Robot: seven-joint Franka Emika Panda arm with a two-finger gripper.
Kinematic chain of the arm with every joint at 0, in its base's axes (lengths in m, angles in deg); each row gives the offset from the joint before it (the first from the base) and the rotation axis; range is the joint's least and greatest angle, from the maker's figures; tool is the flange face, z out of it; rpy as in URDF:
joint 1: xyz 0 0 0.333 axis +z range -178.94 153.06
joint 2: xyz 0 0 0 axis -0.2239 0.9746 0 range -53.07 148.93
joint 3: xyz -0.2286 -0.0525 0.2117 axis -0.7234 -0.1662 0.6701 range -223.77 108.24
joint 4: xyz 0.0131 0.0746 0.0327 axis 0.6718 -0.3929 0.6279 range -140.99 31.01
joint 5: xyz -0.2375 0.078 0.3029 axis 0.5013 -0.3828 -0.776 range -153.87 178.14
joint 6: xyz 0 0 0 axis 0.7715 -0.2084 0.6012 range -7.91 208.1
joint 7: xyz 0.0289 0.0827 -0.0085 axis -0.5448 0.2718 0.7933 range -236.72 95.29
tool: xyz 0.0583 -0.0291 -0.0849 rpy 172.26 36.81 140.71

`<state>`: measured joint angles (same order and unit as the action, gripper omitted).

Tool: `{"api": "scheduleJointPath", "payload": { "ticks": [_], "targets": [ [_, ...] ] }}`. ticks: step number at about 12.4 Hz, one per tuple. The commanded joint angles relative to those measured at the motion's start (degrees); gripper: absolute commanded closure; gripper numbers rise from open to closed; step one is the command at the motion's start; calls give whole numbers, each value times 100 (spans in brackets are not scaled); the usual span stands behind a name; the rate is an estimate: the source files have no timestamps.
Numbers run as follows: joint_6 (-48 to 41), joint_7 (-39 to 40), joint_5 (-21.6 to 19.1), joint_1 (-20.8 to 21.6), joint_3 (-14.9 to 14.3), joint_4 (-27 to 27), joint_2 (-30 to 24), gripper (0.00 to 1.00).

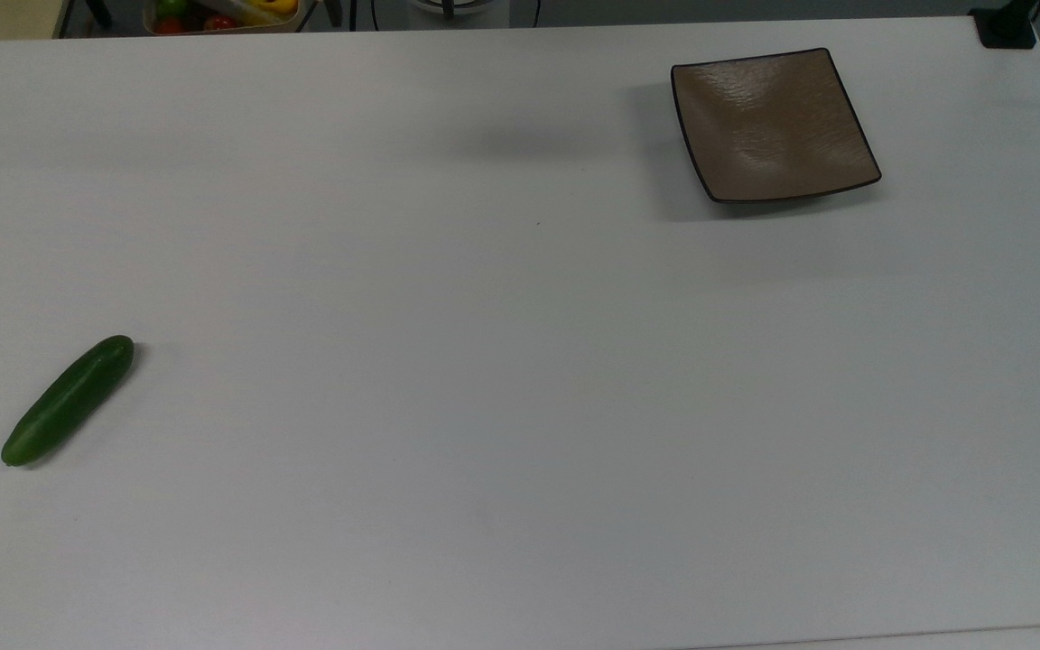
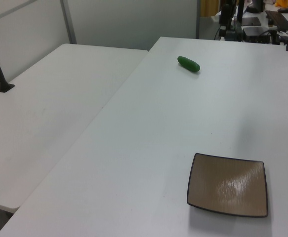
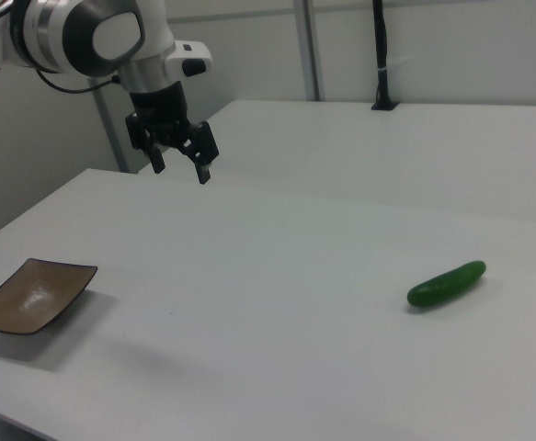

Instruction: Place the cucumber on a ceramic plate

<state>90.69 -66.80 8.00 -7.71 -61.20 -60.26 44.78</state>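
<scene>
Top view, left to right. One short, smooth, dark green cucumber lies flat on the white tabletop at lower left of the frame, long axis diagonal, paler end toward the lower left corner. One square, glossy brown ceramic plate with a thin dark rim sits at upper right, well apart from the cucumber and bare.

Right view, left to right: plate at lower left; the arm's black two-finger gripper hangs above the tabletop at upper left, jaws spread apart and holding nothing; cucumber at right of centre.

Handling, as judged: the cucumber is likely light and stiff, with a smooth skin and round section, so it may roll or slip. Best hold looks to be mid-length, jaws closing across the short axis. The plate is ceramic and rigid; set the cucumber down gently near its centre.

Count: cucumber 1, plate 1, gripper 1.
</scene>
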Motion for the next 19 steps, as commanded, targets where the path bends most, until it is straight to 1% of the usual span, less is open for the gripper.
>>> {"api": "scheduleJointPath", "payload": {
  "ticks": [1, 6, 8, 9, 10, 13, 14, 16, 19],
  "targets": [
    [110, 83, -88, 31, -61, -62, -72, 0],
    [75, 110, -88, 4, -61, -88, -72, 0],
    [67, -30, -88, 13, -61, -80, -72, 0],
    [67, -362, -96, 13, -61, -62, -72, 0],
    [128, -1000, -88, 39, -61, -53, -64, 0],
    [137, -2084, -88, 13, -61, -27, -11, 0],
    [163, -2357, -44, -5, -70, -1, 111, 0],
    [644, -2911, -26, -197, -70, 149, 419, 0],
    [1943, -2993, 0, -618, -87, 149, 788, 0]
  ]
}}
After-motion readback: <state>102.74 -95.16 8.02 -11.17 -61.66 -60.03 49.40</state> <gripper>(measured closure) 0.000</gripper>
